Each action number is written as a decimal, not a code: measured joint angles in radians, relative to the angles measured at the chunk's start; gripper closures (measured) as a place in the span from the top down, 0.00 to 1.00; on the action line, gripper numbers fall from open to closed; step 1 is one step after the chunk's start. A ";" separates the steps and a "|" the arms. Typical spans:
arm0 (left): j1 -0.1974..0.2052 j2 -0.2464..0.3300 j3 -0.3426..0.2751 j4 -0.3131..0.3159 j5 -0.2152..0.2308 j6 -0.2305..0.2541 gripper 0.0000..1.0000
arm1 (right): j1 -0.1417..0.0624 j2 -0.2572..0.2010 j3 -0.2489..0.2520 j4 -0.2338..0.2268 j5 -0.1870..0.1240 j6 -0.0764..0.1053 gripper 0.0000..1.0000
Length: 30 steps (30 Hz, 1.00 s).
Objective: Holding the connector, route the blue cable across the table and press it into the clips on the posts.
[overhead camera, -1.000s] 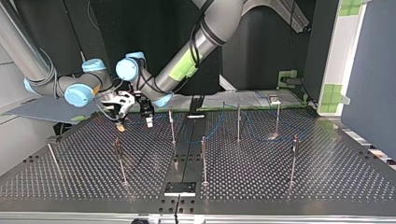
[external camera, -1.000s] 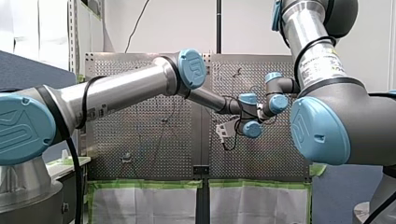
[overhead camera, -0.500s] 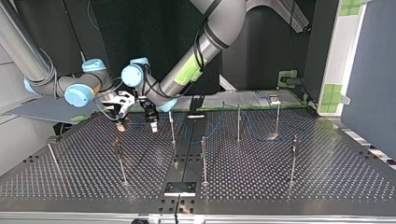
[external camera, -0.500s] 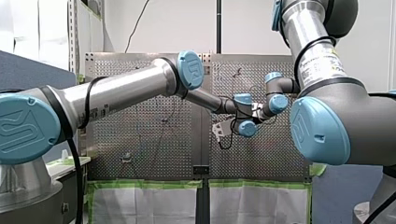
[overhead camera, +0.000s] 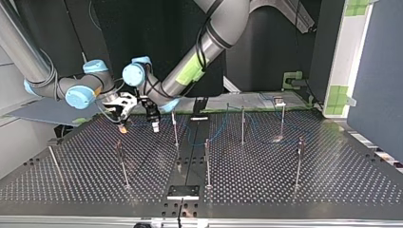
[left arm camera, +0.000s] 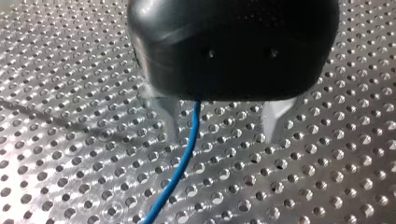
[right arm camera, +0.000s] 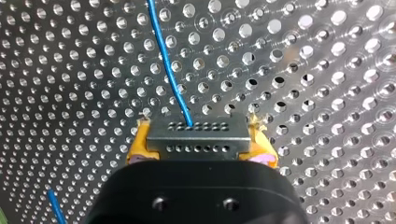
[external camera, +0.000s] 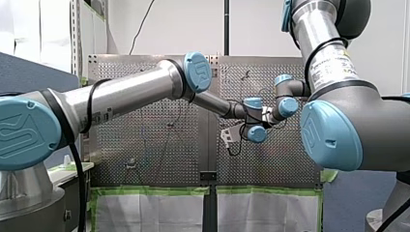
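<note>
Clamping the grey connector (right arm camera: 198, 134) at both ends, the right gripper (right arm camera: 200, 145) had its jaws closed on it, with a yellow pad (right arm camera: 136, 149) pressed against each end of the connector body. The blue cable (right arm camera: 170, 70) left the connector's face and ran ahead of that gripper over the perforated desk (right arm camera: 327, 70). A second short stretch of blue cable showed beside the gripper body. In the left wrist view, the left gripper (left arm camera: 222, 123) held its metal jaws apart. The cable passed between them, nearer one jaw than the other and clamped by neither, then trailed away across the desk. In the top view, both grippers stood low over the far part of the desk at the view's left, just beside each other, with the left gripper near a thin upright post (overhead camera: 175, 130). More cable lay in loose curves among the posts at the view's middle and right. Whether any stretch was seated in a clip could not be told. In the front view, the left arm (external camera: 125, 94) reached past the middle to meet the right arm (external camera: 333, 72).
</note>
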 joint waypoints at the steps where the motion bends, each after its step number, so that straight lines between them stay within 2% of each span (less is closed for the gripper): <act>1: -0.003 0.000 -0.002 0.005 0.000 0.001 0.30 | 0.000 0.000 0.000 0.000 0.000 0.000 0.00; 2: -0.005 0.000 -0.003 0.010 0.000 0.003 0.30 | 0.000 0.000 0.000 0.001 0.000 0.000 0.00; 4: -0.011 0.000 -0.004 0.022 0.001 0.009 0.00 | 0.000 0.000 0.000 0.001 0.000 0.000 0.00; 11: -0.021 0.000 -0.004 0.039 0.000 0.015 0.00 | -0.003 -0.001 0.000 0.003 0.000 0.000 0.00; 20: -0.023 0.002 -0.011 0.006 -0.003 0.003 0.00 | -0.004 -0.012 -0.004 0.029 0.000 -0.002 0.00; 30: -0.040 0.051 -0.033 -0.075 -0.016 -0.031 0.00 | -0.004 -0.096 -0.006 0.036 -0.015 0.002 0.00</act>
